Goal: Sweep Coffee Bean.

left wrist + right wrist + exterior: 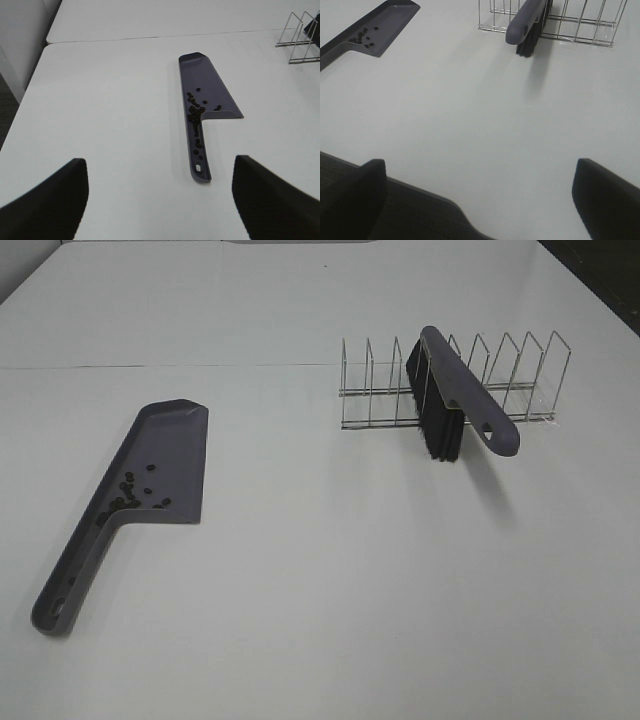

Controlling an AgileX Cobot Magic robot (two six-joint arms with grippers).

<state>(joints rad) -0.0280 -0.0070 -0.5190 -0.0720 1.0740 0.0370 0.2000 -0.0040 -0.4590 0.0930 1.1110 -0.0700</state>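
The coffee beans point(128, 496) lie in a cluster inside the grey dustpan point(165, 455), near where its pan meets the handle, on the left of the white table. The grey brush point(452, 390) with black bristles stands slotted in a wire rack point(510, 380) at the back right. In the left wrist view my left gripper point(160, 200) is open and empty, high above the table in front of the dustpan point(207, 82) handle end, with the beans point(195, 111) in sight. My right gripper point(480, 200) is open and empty near the table's front edge, far from the brush point(526, 25). Neither gripper shows in the exterior view.
The dustpan point(380, 27) and its beans point(362, 39) also show in the right wrist view, with the rack point(582, 22) beyond. A seam point(170, 367) crosses the white table behind the dustpan. The table's front edge with dark floor point(395, 220) lies under the right gripper.
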